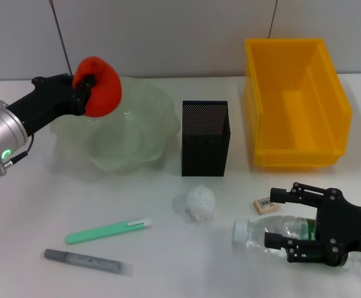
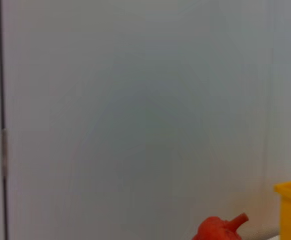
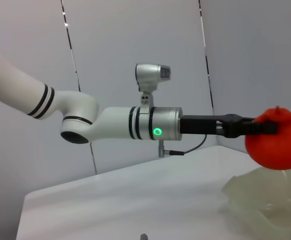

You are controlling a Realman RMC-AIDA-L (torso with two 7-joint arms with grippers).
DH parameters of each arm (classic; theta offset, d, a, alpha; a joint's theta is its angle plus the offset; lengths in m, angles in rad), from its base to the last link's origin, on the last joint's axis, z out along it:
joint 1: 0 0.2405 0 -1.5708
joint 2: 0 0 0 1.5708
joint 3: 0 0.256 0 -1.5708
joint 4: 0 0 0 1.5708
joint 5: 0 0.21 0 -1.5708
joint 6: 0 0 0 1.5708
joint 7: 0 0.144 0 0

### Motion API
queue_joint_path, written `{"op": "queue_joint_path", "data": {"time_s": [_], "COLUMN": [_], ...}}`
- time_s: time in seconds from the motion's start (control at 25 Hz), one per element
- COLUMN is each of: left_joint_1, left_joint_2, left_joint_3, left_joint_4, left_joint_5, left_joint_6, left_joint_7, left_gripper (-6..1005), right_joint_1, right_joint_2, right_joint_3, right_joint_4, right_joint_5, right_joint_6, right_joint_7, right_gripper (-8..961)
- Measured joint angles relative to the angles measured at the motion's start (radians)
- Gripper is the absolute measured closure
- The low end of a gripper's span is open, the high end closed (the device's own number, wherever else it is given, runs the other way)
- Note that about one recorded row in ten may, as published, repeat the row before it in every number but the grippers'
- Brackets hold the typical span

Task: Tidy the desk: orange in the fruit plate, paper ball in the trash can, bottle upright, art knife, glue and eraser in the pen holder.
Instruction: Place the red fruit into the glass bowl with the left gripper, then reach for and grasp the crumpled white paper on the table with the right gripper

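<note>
Fingers [image 3: 258,127] around orange [image 1: 98,87] above plate [image 1: 144,133] (side view only)

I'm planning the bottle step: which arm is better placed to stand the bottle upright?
Right, probably. The right gripper already hovers above the lying bottle with fingers open, while the left gripper is busy holding the orange above the fruit plate, far across the desk.

A red-orange orange [image 1: 100,87], pale translucent green fruit plate [image 1: 146,133], black mesh pen holder [image 1: 205,139], yellow trash can [image 1: 295,102], mint-green art knife [image 1: 106,230], white paper ball [image 1: 199,202].
</note>
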Motion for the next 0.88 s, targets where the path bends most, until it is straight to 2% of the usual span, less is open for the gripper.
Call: {"op": "queue_joint_path", "data": {"time_s": [0.24, 0.48, 0.56, 0.72, 0.8, 0.88], "left_joint_1": [-0.019, -0.019, -0.004, 0.032, 0.085, 0.136], "left_joint_2": [-0.002, -0.001, 0.001, 0.004, 0.007, 0.008], "left_joint_3": [0.006, 0.016, 0.029, 0.040, 0.080, 0.149], "left_joint_4": [-0.050, -0.051, -0.049, -0.042, -0.038, -0.029], "left_joint_5": [-0.060, -0.057, -0.053, -0.053, -0.050, -0.049], "left_joint_6": [-0.050, -0.048, -0.010, 0.069, 0.183, 0.267], "left_joint_7": [0.074, 0.072, 0.064, 0.068, 0.085, 0.115], "left_gripper": [929, 721, 476, 316, 236, 208], "right_joint_1": [0.002, 0.002, 0.003, 0.005, 0.005, 0.005], "right_joint_2": [0.001, 0.001, 0.001, 0.002, 0.000, -0.001], "right_joint_3": [0.000, 0.000, 0.002, 0.006, 0.002, 0.001], "right_joint_4": [-0.001, -0.003, -0.001, 0.030, 0.076, 0.135], "right_joint_5": [-0.002, -0.002, -0.002, -0.002, -0.003, -0.017], "right_joint_6": [0.013, 0.016, 0.019, 0.023, 0.024, 0.024], "right_joint_7": [0.000, 0.000, 0.002, 0.064, 0.128, 0.207], "right_gripper": [172, 175, 175, 177, 178, 178]}}
